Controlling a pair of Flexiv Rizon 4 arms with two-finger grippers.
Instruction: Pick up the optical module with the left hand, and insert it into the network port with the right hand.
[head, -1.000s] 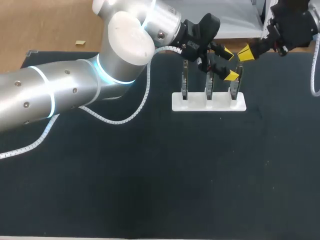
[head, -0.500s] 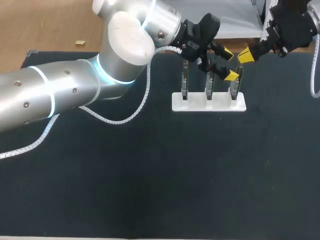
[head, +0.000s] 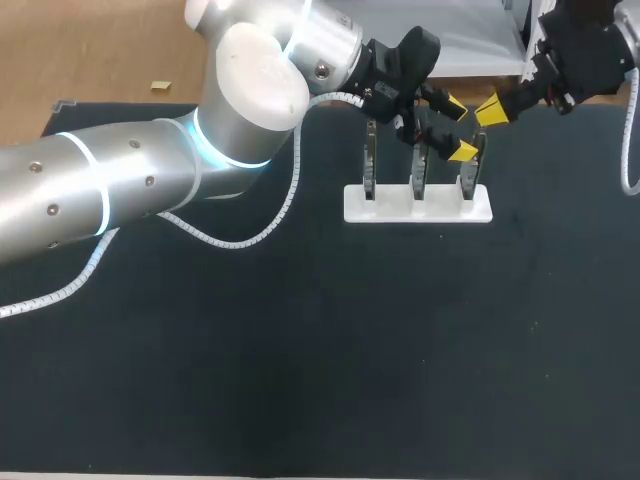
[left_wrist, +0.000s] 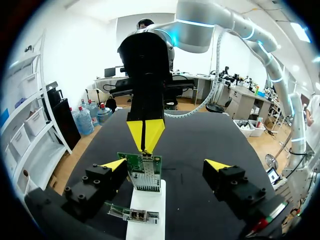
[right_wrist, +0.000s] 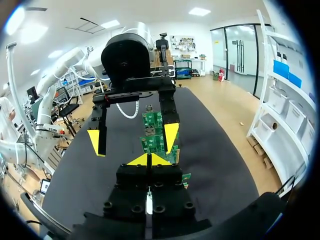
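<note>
A white rack (head: 418, 203) holds three upright green circuit boards with metal ports (head: 420, 170). My left gripper (head: 459, 128) hangs open over the rack's right end. In the left wrist view the end board (left_wrist: 145, 171) stands between its fingers, close to one yellow tip (left_wrist: 114, 165) and apart from the other. My right gripper (head: 490, 108) is shut, and its joined yellow tips (left_wrist: 145, 137) hover just above that board's top edge. From the right wrist, the boards (right_wrist: 159, 135) lie just ahead of the right gripper (right_wrist: 148, 160). I cannot make out a separate optical module in either gripper.
The rack (left_wrist: 147, 200) stands on a dark table mat (head: 400, 350). Another board with a metal port (left_wrist: 132, 214) sits on the rack nearer my left wrist. The left arm (head: 150, 170) and its white cable (head: 260, 235) cross the mat's left half.
</note>
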